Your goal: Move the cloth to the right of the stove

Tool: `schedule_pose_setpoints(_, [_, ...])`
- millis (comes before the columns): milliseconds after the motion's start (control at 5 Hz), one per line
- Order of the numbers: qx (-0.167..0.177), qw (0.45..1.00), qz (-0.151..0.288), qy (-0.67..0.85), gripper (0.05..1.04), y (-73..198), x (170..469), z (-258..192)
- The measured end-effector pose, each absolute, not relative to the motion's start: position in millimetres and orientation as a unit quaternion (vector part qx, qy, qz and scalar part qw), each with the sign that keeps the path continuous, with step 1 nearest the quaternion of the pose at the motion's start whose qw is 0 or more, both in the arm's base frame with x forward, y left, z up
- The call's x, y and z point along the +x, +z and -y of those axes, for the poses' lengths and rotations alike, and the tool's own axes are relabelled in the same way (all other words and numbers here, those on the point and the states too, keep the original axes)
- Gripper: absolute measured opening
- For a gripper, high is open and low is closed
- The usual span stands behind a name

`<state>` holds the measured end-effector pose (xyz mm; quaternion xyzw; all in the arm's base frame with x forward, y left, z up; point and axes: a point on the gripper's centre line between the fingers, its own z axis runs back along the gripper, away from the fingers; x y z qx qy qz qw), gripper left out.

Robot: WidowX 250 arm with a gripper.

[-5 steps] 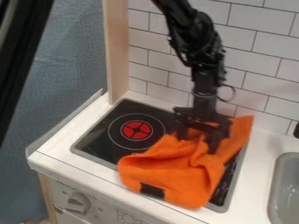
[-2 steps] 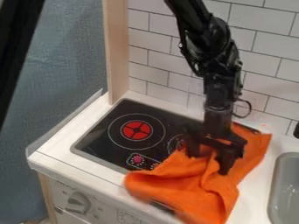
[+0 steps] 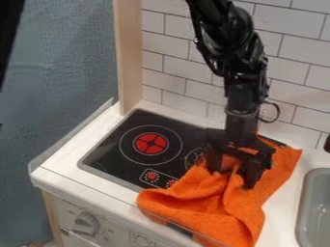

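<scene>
Black stove (image 3: pixel 113 157) partly under cloth (image 3: pixel 206 202)

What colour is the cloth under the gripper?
The cloth is bright orange, with a dark patch near its front edge; camera view.

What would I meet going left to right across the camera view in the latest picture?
Blue fabric backdrop, upright wooden panel, red burner mark, orange cloth, grey sink.
</scene>
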<state>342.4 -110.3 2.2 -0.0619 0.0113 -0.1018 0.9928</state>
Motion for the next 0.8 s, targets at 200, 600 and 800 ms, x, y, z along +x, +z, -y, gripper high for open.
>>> schedule_pose_setpoints(200, [-0.065, 0.993, 0.031, -0.096, 0.999, 36.7, 341.4, 104.6])
schedule_pose_setpoints(600, [-0.075, 0.986, 0.121, -0.086, 0.999, 108.3, 329.1, 88.5])
schedule_pose_setpoints(800, [-0.076, 0.986, 0.123, -0.087, 0.999, 110.0, 328.7, 88.4])
